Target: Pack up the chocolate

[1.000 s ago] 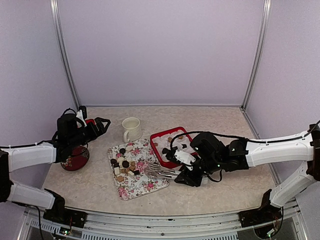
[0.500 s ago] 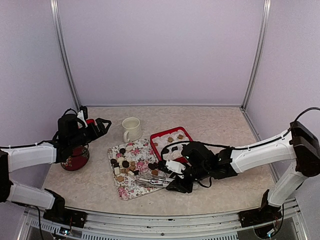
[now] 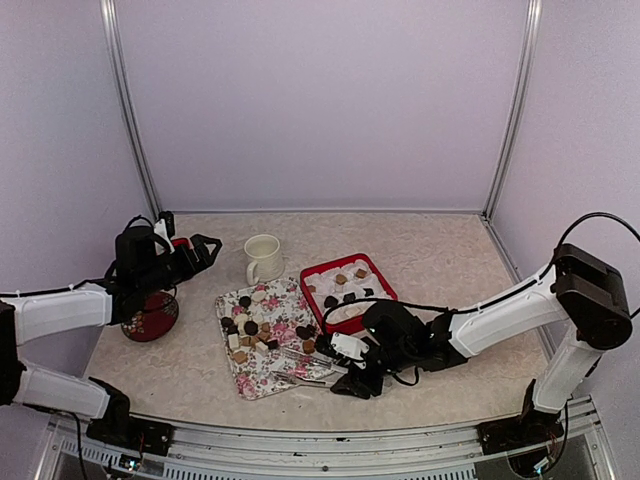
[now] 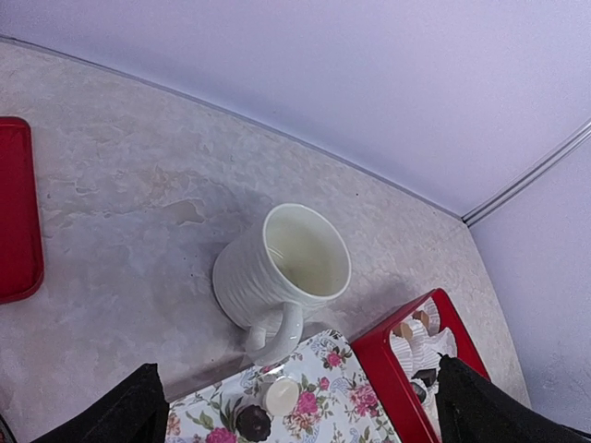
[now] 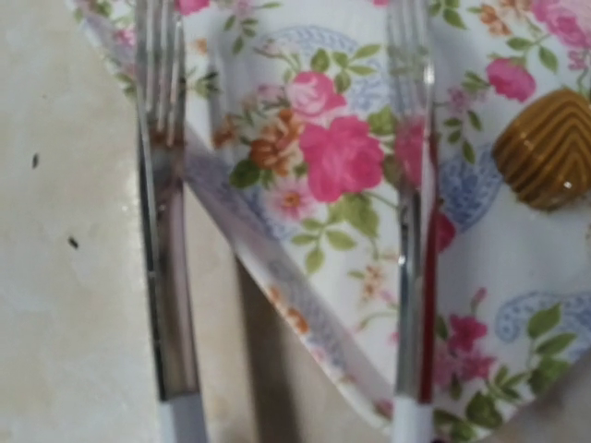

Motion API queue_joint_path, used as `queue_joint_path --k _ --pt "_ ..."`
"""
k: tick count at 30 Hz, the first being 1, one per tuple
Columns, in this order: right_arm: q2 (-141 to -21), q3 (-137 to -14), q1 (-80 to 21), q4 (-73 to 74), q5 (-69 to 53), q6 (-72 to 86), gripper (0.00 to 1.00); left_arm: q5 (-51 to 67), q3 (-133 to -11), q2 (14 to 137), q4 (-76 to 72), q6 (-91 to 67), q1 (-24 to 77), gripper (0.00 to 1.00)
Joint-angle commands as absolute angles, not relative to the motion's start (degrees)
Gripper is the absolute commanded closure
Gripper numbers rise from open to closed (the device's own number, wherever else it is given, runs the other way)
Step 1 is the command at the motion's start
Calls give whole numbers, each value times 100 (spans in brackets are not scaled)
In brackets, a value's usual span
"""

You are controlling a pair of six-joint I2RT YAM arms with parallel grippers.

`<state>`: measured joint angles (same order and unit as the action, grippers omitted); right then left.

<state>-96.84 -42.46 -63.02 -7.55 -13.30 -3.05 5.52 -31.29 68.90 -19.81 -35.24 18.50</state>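
Observation:
The chocolate (image 3: 248,326) lies in a loose heap of dark, tan and cream pieces on the floral tray (image 3: 288,312). More pieces sit in white liners inside the red box (image 3: 318,270). My right gripper (image 3: 303,364), whose fingers end in metal forks, is low over the tray's near right corner. In the right wrist view the forks (image 5: 162,185) are spread apart, one over the table and one over the tray, and hold nothing. A ribbed tan chocolate (image 5: 547,148) lies just right of them. My left gripper (image 3: 200,246) hangs open at the far left, and its dark fingertips (image 4: 129,413) frame the lower corners of its view.
A cream mug (image 3: 263,257) stands behind the tray, close to the red box, and shows again as the mug (image 4: 282,277). A dark red bowl (image 3: 152,316) sits under my left arm. Purple walls close in the back and sides.
My right arm has swung left and nearer, from beside the red box to the tray's near right corner, and its forks have spread wider. The left arm has not moved.

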Motion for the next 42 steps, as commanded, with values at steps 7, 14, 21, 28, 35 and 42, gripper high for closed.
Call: queue_joint_path --k 7,14,21,28,35,42 --pt "-9677 -4038 -6438 -954 -1090 -94 38 423 -3329 6816 -1865 -3394 1890 1" --pt "-9370 -4138 -6495 -785 -998 -37 16 269 -3444 6837 -1686 -3364 1890 1" --pt "-8663 -4543 -6495 -573 -724 -15 0 -679 -4003 6989 -654 -3417 1696 1" --pt "-8133 -5022 -6281 -302 -505 -94 0 -1138 -5158 7958 712 -3423 732 1" --pt "-7678 -5092 -5456 -304 -922 300 0 -1170 -6115 9281 1222 -2924 703 8" --pt "-7242 -4781 -4728 -558 -1359 564 0 -1179 -6852 10359 1570 -2719 720 33"
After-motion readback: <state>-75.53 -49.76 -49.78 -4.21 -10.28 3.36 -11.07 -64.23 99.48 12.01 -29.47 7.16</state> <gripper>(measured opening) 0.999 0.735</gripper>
